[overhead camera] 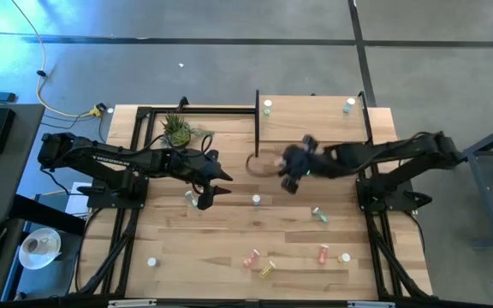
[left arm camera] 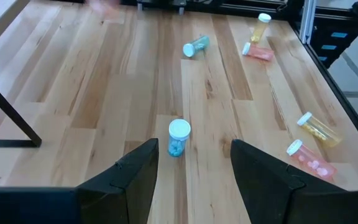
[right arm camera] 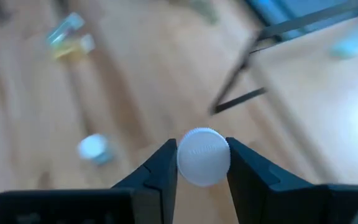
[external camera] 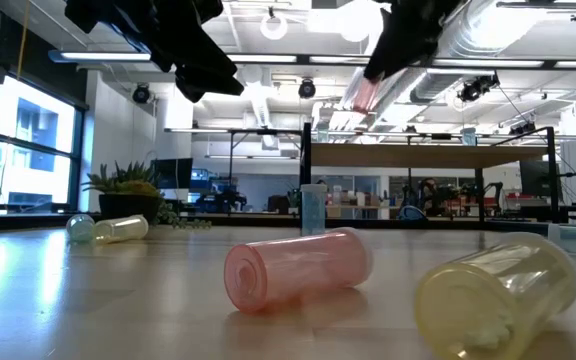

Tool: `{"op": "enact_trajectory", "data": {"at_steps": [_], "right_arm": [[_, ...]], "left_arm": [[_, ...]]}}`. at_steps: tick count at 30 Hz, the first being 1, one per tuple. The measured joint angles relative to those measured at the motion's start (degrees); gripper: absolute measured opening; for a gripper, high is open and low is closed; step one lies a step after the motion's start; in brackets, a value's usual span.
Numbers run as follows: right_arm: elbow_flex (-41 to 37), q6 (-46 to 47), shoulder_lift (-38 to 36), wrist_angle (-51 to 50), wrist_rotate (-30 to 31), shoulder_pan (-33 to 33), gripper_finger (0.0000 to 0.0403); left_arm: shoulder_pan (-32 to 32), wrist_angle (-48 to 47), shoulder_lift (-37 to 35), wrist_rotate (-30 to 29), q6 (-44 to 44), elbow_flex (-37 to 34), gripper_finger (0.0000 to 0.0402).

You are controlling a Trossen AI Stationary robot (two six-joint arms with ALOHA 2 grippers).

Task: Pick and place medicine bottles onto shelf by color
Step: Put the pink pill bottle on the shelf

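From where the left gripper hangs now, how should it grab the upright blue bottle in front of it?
Grip the blue bottle by its body just under the white cap, coming straight down from above. It stands upright and alone on the table, so the open left gripper can probably straddle it; its fingers are not yet either side.

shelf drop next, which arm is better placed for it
Right. The right gripper is shut on a white-capped bottle and hangs beside the shelf. The left gripper is open and empty, short of an upright blue bottle on the table.
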Motion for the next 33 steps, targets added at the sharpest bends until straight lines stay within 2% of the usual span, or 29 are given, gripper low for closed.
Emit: {"op": "enact_trajectory", "data": {"at_steps": [12,23,33], "right_arm": [[0.0,-4.66,-10.89,-1.99,1.2,-17.12,0.0099],[3.83,-4.95,-11.56,-7.23,1.11,-31.35,0.0099],[4.58,-1.04,-11.54,-13.75,-3.44,-40.8,0.0099]], "left_arm": [[-0.01,0.0,0.0,0.0,0.0,0.02,0.0192],[0.0,0.0,0.0,0.0,0.02,0.02,0.0192],[0.01,0.0,0.0,0.0,0.02,0.02,0.0192]]}}
